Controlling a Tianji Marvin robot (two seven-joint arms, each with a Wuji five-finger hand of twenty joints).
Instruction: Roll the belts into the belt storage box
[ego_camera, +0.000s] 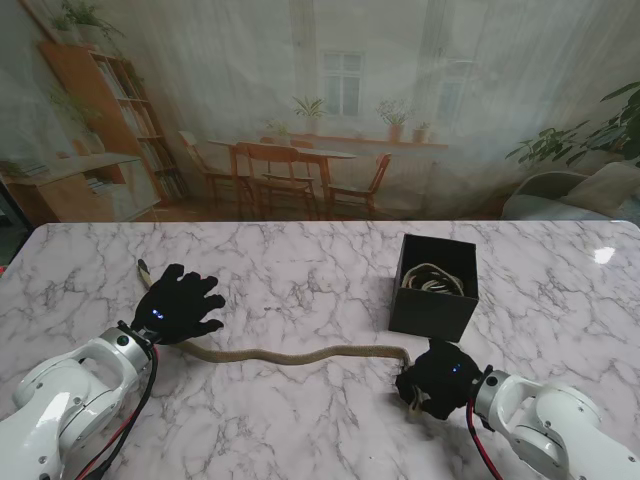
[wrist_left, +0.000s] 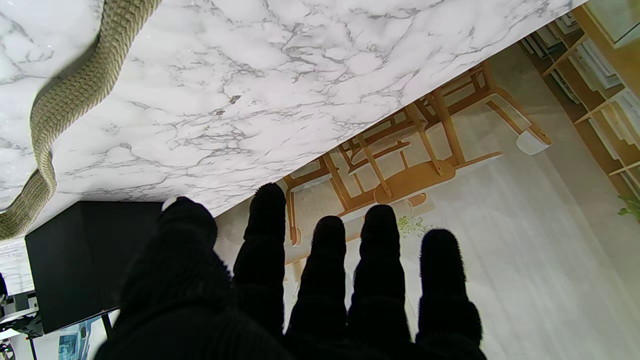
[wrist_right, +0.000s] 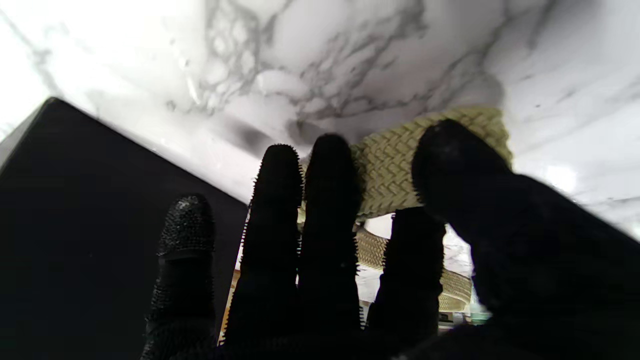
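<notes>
A tan braided belt (ego_camera: 300, 355) lies across the marble table from my left hand to my right hand. Its far end (ego_camera: 143, 269) pokes out beyond my left hand (ego_camera: 180, 305), which hovers above the belt with fingers spread. My right hand (ego_camera: 437, 378) is part open around the belt's other end, which is partly coiled under the fingers (wrist_right: 325, 200); the braid (wrist_right: 395, 165) shows between thumb and fingers. The black belt storage box (ego_camera: 433, 285) stands just beyond my right hand and holds a rolled belt (ego_camera: 432, 279). In the left wrist view the belt (wrist_left: 65, 100) runs toward the box (wrist_left: 85, 255).
The marble table (ego_camera: 300, 270) stretches wide on all sides. Its far edge meets a backdrop picturing a room with chairs and shelves. The box's black wall (wrist_right: 90, 200) stands close beside my right hand.
</notes>
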